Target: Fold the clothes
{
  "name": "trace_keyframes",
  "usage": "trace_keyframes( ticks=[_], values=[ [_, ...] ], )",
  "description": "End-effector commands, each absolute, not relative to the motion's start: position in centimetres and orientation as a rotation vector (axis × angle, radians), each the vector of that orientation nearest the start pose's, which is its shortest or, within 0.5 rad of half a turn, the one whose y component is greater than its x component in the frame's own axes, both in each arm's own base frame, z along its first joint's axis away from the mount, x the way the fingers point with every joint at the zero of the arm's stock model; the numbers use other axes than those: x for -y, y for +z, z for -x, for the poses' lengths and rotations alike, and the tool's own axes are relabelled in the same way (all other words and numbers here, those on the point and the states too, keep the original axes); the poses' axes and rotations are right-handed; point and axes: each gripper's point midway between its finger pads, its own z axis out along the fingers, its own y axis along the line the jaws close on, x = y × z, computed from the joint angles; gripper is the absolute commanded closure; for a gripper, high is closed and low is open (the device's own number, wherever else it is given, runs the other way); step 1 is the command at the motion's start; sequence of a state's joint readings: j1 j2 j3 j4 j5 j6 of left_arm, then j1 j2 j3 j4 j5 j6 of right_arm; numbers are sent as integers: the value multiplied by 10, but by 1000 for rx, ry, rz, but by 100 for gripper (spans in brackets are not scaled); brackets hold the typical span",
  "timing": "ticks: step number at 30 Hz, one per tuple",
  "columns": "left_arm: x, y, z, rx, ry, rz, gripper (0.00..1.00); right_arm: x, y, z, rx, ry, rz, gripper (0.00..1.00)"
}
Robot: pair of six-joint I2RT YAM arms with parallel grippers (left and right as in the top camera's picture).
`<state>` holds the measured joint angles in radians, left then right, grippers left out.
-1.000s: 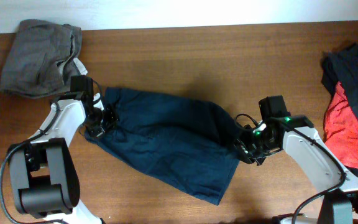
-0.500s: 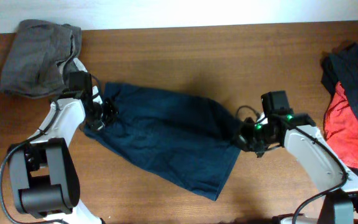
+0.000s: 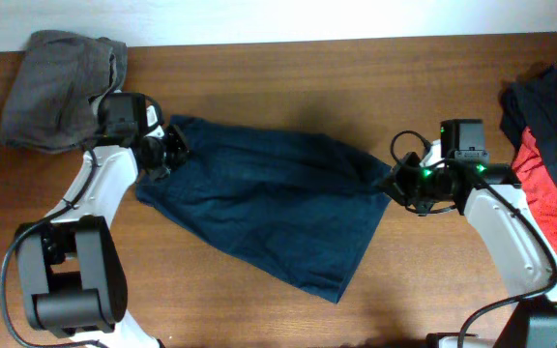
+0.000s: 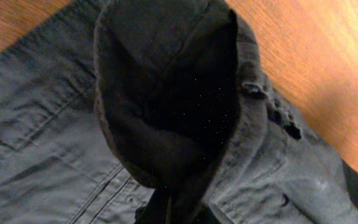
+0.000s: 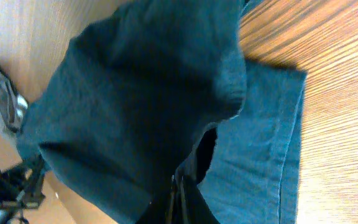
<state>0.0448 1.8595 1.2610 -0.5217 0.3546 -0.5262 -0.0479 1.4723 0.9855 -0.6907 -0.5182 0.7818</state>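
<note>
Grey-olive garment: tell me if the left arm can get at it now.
Probably yes: the grey-olive garment lies close, nothing between. But the left gripper is shut on the navy garment and must release first.

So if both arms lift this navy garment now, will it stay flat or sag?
Probably sags: the navy garment is wrinkled and bunches softly at the left pincer and right pincer. Its unheld lower corner would likely trail on the table.

We see a brown wooden table [image 3: 288,77] with a navy garment [image 3: 269,213] spread across its middle. A grey-olive garment [image 3: 56,87] lies bunched at its left end; red and black garments [image 3: 535,184] heap at its right.
</note>
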Motion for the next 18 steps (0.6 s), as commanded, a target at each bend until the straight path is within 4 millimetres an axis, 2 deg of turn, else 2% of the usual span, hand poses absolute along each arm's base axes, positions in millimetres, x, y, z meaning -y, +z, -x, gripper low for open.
trace_keyframes(
  ticks=[1, 4, 8, 13, 18],
  values=[
    [7, 88, -455, -2599, -500, 616, 99, -99, 119, -324, -2686, 1006, -866, 96],
    [-7, 114, -459, -2607, -468, 563, 99, -139, 130, -308, -2749, 1177, -727, 96],
    [-20, 131, -457, -2614, -450, 588, 99, -161, 129, -282, -2850, 1214, -609, 96],
    [-38, 122, -435, -2694, -360, 680, 99, -168, 122, -247, -2998, 1180, -526, 96],
    [-51, 111, -401, -2825, -230, 734, 99, -167, 118, -229, -3081, 1149, -513, 96]
  ],
)
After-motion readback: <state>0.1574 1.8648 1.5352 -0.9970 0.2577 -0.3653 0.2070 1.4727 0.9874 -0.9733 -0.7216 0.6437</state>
